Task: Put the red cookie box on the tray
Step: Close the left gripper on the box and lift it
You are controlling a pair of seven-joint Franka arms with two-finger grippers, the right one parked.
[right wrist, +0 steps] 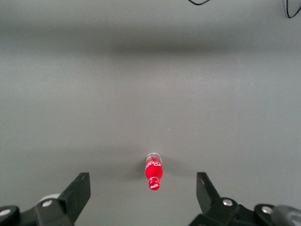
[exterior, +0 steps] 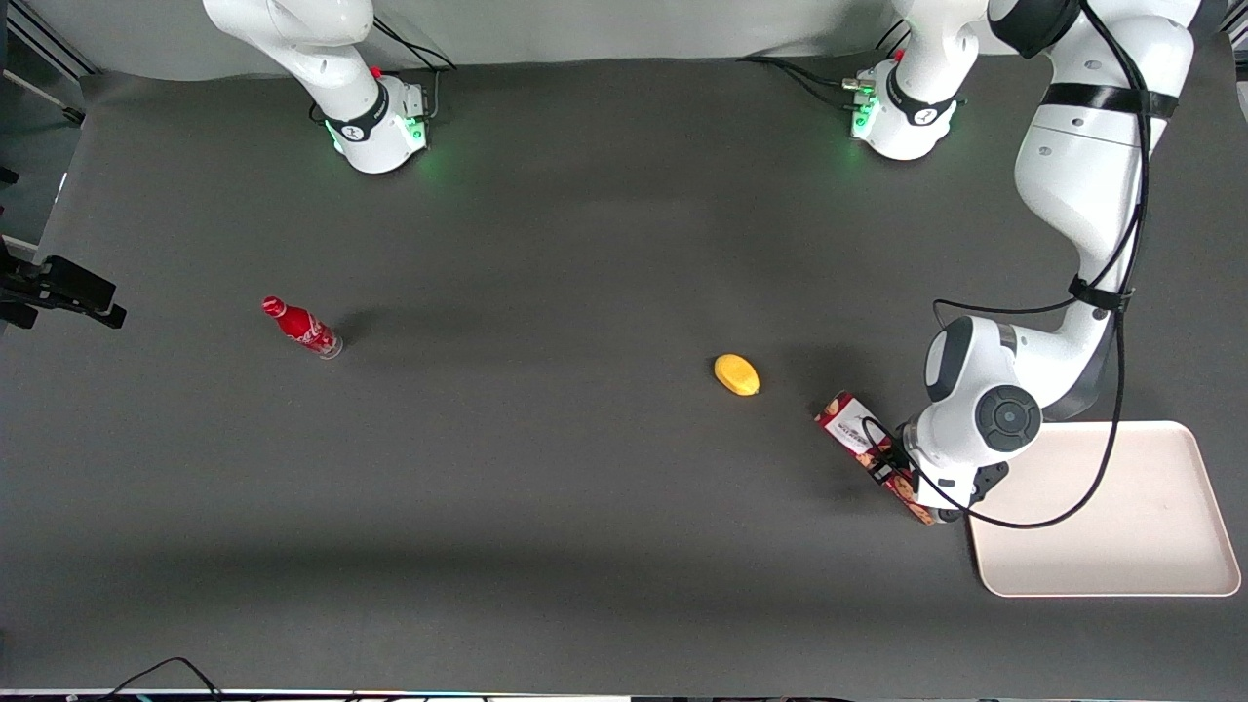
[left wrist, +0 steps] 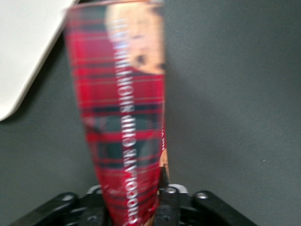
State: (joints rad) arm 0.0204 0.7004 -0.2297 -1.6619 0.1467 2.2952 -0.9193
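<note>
Pincer (exterior: 902, 475) of the left arm grips the red cookie box (exterior: 856, 434) around its middle, just beside the cream tray (exterior: 1150, 546) on the table (exterior: 546, 507).

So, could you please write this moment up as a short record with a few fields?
gripper: over the red cookie box, at the edge of the tray that faces the parked arm's end
fingers: closed on the box
red cookie box: held, not on the tray
tray: cream-white, nothing lying on it
lemon: on the mat beside the box, toward the parked arm's end
red bottle: on the mat near the parked arm's end
task step: box not yet placed
</note>
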